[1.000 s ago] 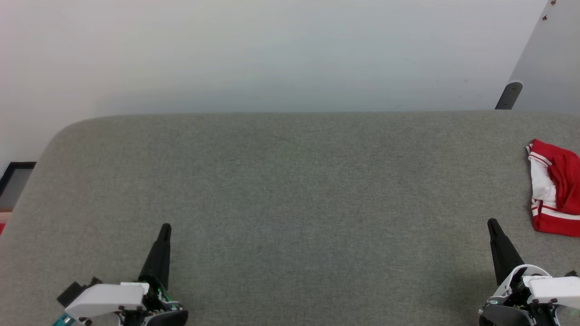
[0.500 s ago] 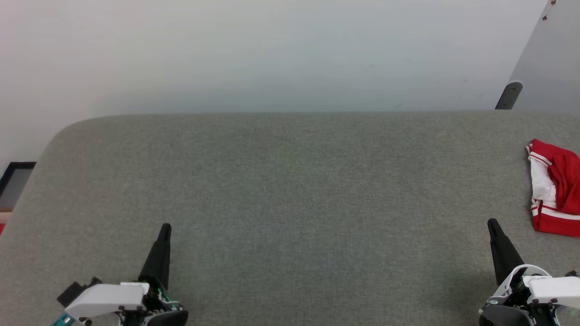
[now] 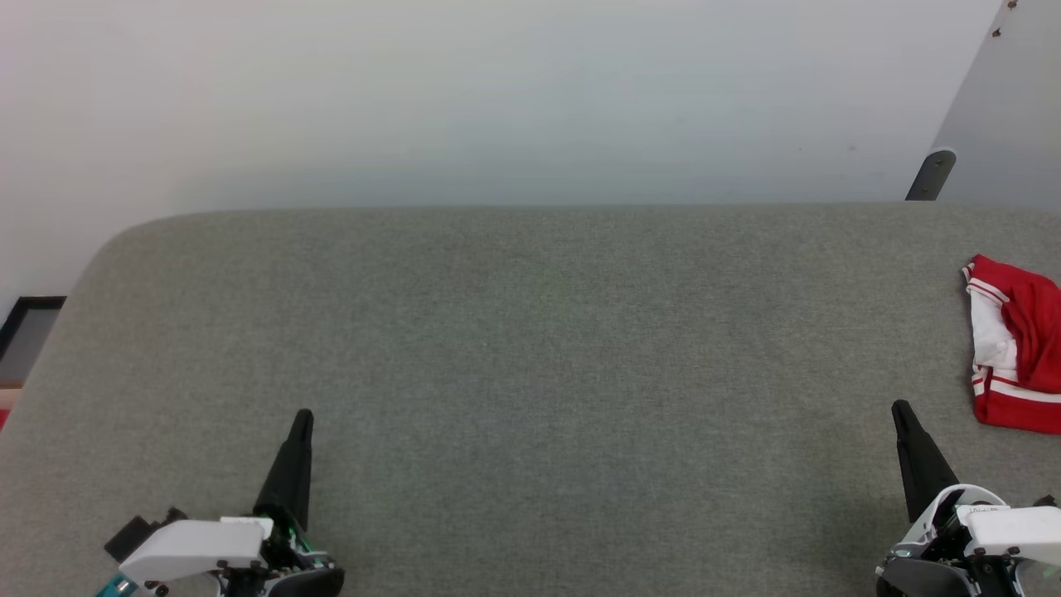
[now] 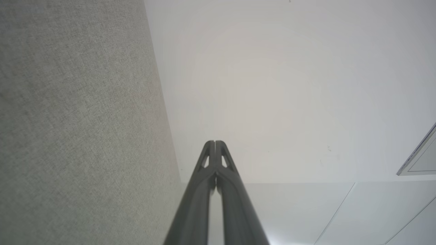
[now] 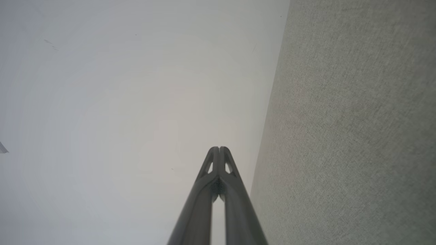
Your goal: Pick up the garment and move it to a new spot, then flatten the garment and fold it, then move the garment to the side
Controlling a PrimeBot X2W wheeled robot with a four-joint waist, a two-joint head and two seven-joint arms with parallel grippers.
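Left pincer (image 3: 303, 416), right pincer (image 3: 900, 408): closed, low.

We spot no change over the last second: the garment (image 3: 1013, 344) lies in the same crumpled heap at the right edge of the grey fabric table (image 3: 530, 332), and the left gripper (image 3: 303, 416) and right gripper (image 3: 900, 408) sit closed, unmoved, in the same places.

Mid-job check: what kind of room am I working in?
Probably a bare test room or lab: a wide grey fabric-covered table, a plain white wall behind it, and a crumpled red-and-white shirt near the table's right end.
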